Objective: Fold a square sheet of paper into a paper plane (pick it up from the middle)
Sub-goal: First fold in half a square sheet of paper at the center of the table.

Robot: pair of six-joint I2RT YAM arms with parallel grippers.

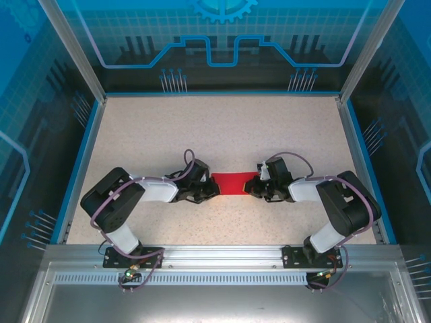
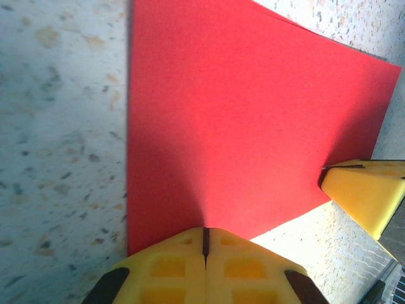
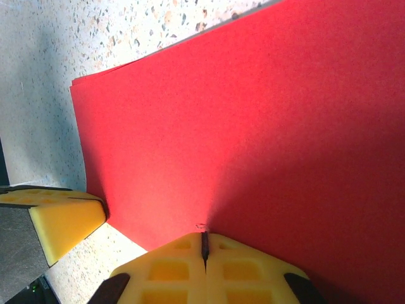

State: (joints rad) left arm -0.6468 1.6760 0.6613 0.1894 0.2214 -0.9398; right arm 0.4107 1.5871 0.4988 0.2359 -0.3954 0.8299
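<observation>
Here, left gripper (image 2: 204, 235) closed on one edge of square sheet of paper (image 1: 234, 184), right gripper (image 3: 204, 237) closed on opposite edge.

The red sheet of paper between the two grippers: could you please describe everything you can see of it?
The red sheet of paper is thin, matte, plain red. It lies flat on the table, wider than deep, with a second layer peeking out at one edge, so it looks folded. The shut left gripper and right gripper touch its opposite ends; pinched or pressed, I cannot tell.

Speckled beige table (image 1: 222, 128); red paper sheet (image 1: 234, 183) lying flat mid-table.
</observation>
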